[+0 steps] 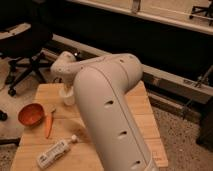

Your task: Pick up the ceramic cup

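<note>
The ceramic cup is seen upright near the bench back-left edge, w/ the claw poised just above its rim, approx. over centre; claw opening can't be told, and nothing is seen held. Cup is judged light, rigid, smooth-glazed & breakable, so a rim or upper-wall pinch is favoured, w/ the orange bowl left alone

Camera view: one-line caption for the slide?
Robot arm reaches across wooden table, gripper over the ceramic cup; orange bowl, carrot and tube nearby.
</note>
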Controlling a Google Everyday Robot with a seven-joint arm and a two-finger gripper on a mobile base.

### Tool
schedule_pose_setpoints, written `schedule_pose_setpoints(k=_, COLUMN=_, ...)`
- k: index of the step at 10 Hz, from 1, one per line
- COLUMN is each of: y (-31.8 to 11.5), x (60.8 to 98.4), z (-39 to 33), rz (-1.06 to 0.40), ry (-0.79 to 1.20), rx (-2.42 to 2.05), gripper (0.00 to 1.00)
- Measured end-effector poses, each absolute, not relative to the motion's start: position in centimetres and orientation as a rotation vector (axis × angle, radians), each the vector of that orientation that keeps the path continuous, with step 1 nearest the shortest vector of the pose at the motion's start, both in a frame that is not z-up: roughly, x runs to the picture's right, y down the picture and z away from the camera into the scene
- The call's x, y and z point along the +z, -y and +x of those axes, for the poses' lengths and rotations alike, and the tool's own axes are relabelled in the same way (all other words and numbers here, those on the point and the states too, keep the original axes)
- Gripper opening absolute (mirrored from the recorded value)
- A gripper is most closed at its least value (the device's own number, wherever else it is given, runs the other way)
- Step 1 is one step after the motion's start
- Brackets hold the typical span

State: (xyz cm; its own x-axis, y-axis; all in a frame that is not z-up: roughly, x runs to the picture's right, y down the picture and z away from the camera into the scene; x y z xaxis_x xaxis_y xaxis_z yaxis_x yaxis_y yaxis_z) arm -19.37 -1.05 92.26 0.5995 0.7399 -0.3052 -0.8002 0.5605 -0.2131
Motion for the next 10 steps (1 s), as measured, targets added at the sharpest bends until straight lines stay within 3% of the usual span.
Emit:
schedule_pose_setpoints(k=2, y=-0.3, x=95.3, z=-19.1, rz=-0.36, ry=-0.213, rx=0.922, gripper=0.58)
schedule_pose_setpoints(k=4, y=-0.8, x=96.9, z=-20.5, rz=-0.425, ry=-0.149, rx=0.947, gripper=0.36)
schedule_pose_setpoints(k=7, y=1.7, x=94.1, z=-18.8, rz=-0.476, ry=-0.038, rx=1.021, gripper=0.06)
schedule_pose_setpoints(k=8, y=2.8, x=92.1, z=-16.8, rz=-0.476, ry=-0.002, rx=1.044, gripper=0.01)
schedule_pose_setpoints(k=10, y=3.3, x=88.6, z=-12.1, rz=-0.487, ry=0.042, rx=1.062, gripper=0.0)
